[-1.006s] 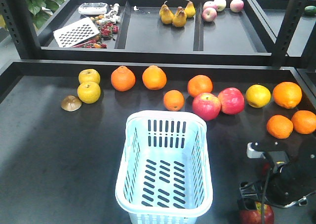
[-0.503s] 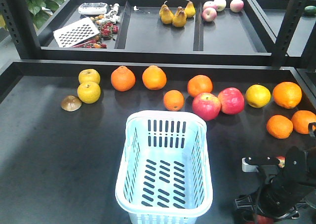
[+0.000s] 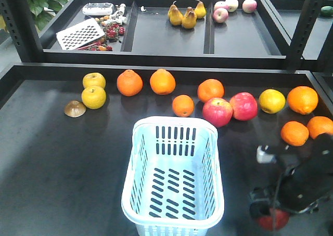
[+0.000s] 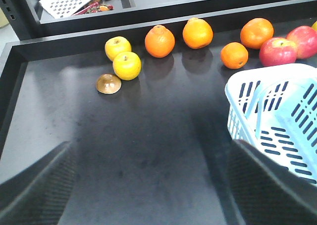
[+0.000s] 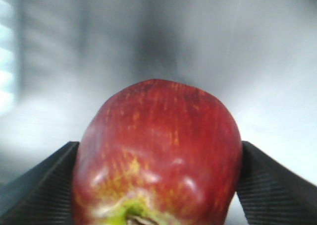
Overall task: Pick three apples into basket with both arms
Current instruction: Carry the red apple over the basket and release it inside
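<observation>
A dark red apple [image 5: 158, 150] with a yellow-green patch fills the right wrist view, and my right gripper [image 5: 157, 185] is shut on it, with a ribbed finger [image 5: 37, 183] pressed to each side. In the front view that apple [image 3: 274, 220] shows below the blurred right gripper [image 3: 268, 210], to the right of the pale blue basket [image 3: 174, 122]. The basket holds no fruit. My left gripper [image 4: 148, 185] is open over bare tabletop, with the basket [image 4: 237, 93] to its right. No other dark red apple is in view.
Two pink-red apples [image 3: 217, 112] lie behind the basket in a row with oranges [image 3: 182, 105] and yellow fruit [image 3: 93, 96]. A brown half-shell [image 3: 75, 108] sits at the left. Two oranges [image 3: 294, 133] lie close behind the right arm. A raised shelf at the back holds pears [image 3: 186, 16].
The right arm has gone down and come back up and is now blurred with motion. The apple in its jaws shows a little higher. The basket and the other fruit have not moved.
</observation>
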Tool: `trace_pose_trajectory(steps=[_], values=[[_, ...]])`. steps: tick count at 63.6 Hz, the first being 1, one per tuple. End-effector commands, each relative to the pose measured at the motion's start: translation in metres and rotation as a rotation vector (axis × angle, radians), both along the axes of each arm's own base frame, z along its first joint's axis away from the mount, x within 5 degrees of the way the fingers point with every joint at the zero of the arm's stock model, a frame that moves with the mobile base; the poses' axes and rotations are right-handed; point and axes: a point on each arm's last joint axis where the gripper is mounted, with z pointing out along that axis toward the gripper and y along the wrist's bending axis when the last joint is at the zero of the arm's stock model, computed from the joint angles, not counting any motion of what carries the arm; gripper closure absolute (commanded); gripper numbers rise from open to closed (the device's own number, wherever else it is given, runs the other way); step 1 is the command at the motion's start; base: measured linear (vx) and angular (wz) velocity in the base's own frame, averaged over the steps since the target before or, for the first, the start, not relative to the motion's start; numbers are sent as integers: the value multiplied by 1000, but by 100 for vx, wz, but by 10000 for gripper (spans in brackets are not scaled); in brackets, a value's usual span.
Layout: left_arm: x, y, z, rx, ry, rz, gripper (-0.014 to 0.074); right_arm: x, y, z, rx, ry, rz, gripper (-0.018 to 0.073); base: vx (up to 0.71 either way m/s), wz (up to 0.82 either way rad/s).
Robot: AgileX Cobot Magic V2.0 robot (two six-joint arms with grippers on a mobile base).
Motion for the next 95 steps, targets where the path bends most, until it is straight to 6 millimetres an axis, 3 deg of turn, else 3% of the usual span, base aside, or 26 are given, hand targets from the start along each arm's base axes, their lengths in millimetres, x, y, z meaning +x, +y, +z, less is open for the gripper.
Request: trace_pose_trajectory(steps=[1,12,25,34,43,51,56,65,72,88,95], values=[[1,0,12,-25,-75,-1,6,-6,1,48,25,-147,16,295,0,0],[1,0,12,-25,-75,-1,6,-39,14,101,69,-299,92,295,0,0],[1,0,12,-25,-75,-1,6,-65,53,134,239,-456,200,295,0,0],[1,0,12,-25,-75,-1,6,-64,83,131,284,-494,292,295,0,0],[1,0,12,-25,-75,-1,6,-46,111,119,286,-486,340,281,0,0],[1,0,12,-25,-75,-1,6,-28,125,107,273,-427,343,200,0,0],[1,0,12,-25,-75,-1,6,-20,131,99,261,-387,350,104,0,0],[1,0,12,-25,-75,-1,6,-15,134,92,250,-370,349,-78,0,0],[1,0,12,-25,-75,-1,6,-14,133,94,254,-377,342,-162,0,0],[1,0,12,-25,-75,-1,6,-21,127,110,252,-422,344,-156,0,0],[1,0,12,-25,-75,-1,6,-26,113,121,203,-438,316,-150,0,0]])
